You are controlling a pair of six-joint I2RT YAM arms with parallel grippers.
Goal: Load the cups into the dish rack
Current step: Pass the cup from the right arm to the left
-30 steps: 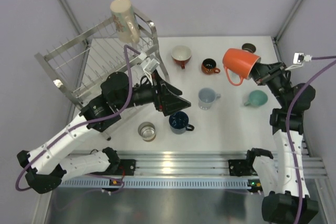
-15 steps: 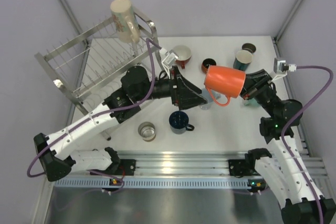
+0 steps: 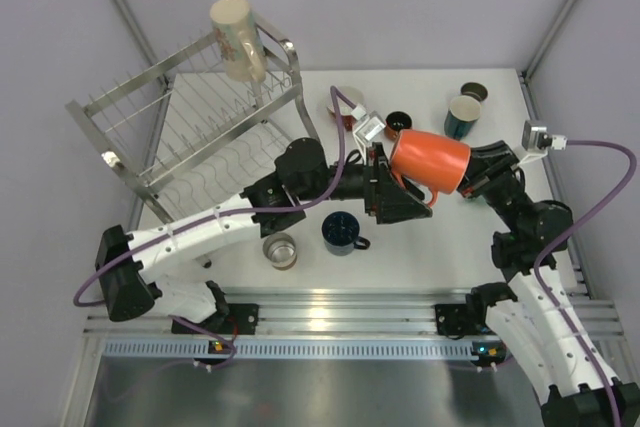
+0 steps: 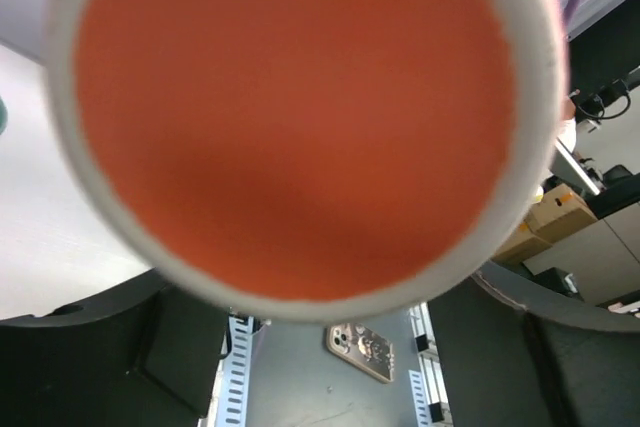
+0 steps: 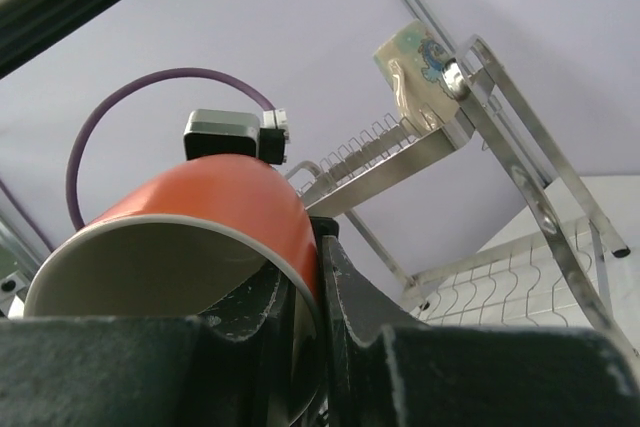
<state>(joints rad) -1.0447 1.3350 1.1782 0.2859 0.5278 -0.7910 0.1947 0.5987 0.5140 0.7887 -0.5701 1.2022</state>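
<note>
The right jaws are clenched on the rim of the orange ceramic mug (image 5: 200,209), one finger inside the wall and one outside, as the right wrist view shows plainly. The mug hangs on its side above the middle of the white surface (image 3: 450,242), with its base toward the left arm. The left jaws stand spread just at that base, gripping nothing so far as I can tell. Their own camera is filled by the mug's round orange bottom and pale ring, which no other view gives.

This looks like a hand-over. The left jaws would need to close on the mug's body before the right lets go, then carry it to the large steel wire dish rack (image 3: 170,112), well apart at far left. A tall beige cup (image 3: 237,37) is perched at the rack's top corner. Only the overhead view shows the navy mug (image 3: 345,232) waiting on the surface.
</note>
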